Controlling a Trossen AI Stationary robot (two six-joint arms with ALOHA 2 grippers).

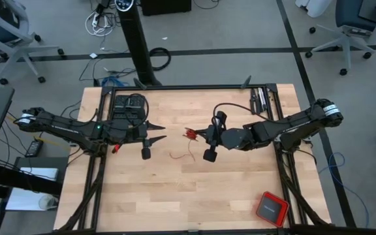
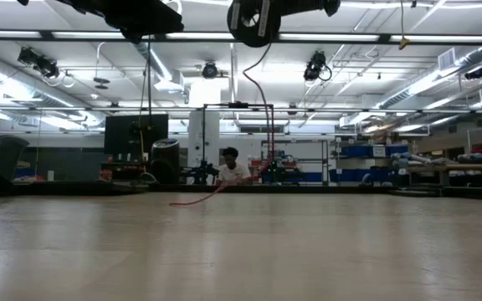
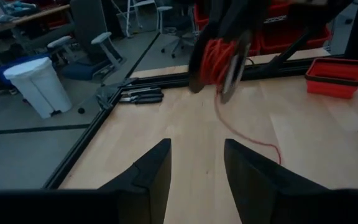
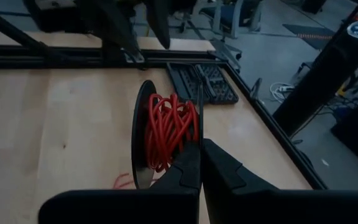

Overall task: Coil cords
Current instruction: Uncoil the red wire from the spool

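Near the middle of the counter, the red cord is sitting mostly wound into a tight bundle on a small dark spool, held up off the wood. A loose tail of the same cord is hanging down from the bundle and lying in a thin curl on the boards just below it, as the high view and the left wrist view both show. The right end effector is reaching in from the right side of the counter with its two dark fingers pressed together, and they are pinching the spool's thin flange right beside the red windings. The left end effector is waiting a little apart, to the left of the bundle, pointing toward it; its fingers are standing partly open with nothing between them, and it is touching neither the cord nor the spool. Behind the left arm, at the far edge of the counter, a black tray of tools is lying flat. A red square box with a dark top is resting near the front right corner, well apart from the cord. In the low view a person is sitting in the room beyond the counter.
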